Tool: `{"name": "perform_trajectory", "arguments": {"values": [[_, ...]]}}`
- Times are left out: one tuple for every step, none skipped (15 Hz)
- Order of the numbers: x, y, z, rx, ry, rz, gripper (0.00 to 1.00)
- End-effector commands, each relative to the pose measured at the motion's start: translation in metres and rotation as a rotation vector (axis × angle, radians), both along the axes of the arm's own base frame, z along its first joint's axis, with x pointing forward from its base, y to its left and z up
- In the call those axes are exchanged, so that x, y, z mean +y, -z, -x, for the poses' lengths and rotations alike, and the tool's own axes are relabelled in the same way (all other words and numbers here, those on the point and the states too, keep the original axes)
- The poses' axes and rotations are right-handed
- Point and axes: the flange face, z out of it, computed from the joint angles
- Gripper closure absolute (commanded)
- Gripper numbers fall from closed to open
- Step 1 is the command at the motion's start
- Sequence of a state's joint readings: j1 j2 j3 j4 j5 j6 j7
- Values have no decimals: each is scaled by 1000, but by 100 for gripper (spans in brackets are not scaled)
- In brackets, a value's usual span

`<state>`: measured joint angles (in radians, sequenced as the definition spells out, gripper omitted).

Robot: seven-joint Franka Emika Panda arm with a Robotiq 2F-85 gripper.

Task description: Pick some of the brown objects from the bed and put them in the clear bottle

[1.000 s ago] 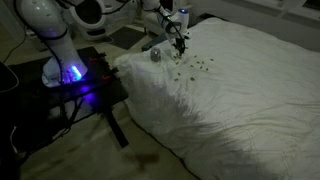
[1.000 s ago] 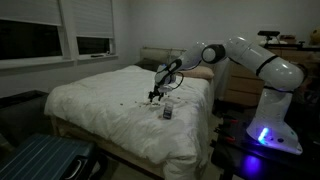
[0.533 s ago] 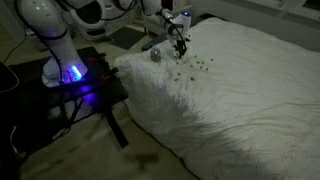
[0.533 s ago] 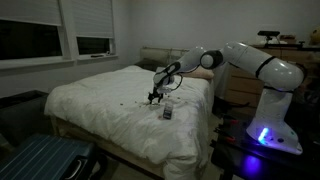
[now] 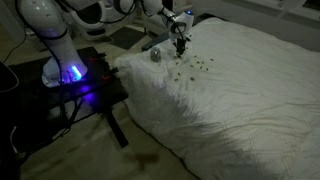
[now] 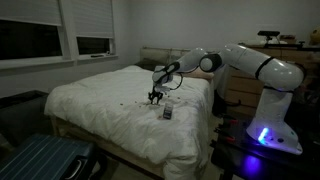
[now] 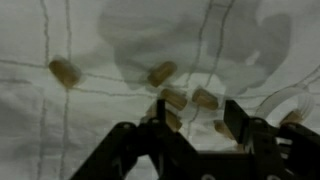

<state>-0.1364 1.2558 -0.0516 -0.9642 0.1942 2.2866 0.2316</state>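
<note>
The brown objects (image 7: 162,73) are small tan pellets scattered on the white sheet of the bed (image 5: 250,90). In both exterior views they show as dark specks (image 5: 192,65) (image 6: 138,101). My gripper (image 7: 198,118) points down at the scatter, its tips at the sheet, in both exterior views (image 5: 181,43) (image 6: 155,97). The jaws stand apart with sheet showing between them. One pellet (image 7: 173,120) lies against the left finger (image 7: 157,115), and another (image 7: 205,98) lies just beyond the tips. The clear bottle (image 5: 156,55) (image 6: 167,113) stands on the bed beside the gripper.
The robot base with a blue light (image 5: 72,73) sits on a black table (image 5: 95,85) beside the bed edge. A window (image 6: 95,45) and pillows (image 6: 155,57) are behind the bed. A blue ribbed case (image 6: 40,160) lies on the floor.
The gripper has sunk slightly toward the sheet over the scatter. The bottle and pellets have not moved.
</note>
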Motion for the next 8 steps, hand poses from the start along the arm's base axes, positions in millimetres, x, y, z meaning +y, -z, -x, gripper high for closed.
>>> {"name": "perform_trajectory", "arguments": {"values": [[-2,-4,-6,46,73,-7,46],[-2,-5,-6,58,88,-10,48],[-2,-5,-6,70,101,-14,42],[-2,-5,-6,81,112,-18,38],[-3,-4,-6,91,123,-20,38],[-3,-3,-5,102,131,-23,28],[-3,-2,-5,110,135,-23,23],[-4,-1,-5,118,143,-25,16]]}}
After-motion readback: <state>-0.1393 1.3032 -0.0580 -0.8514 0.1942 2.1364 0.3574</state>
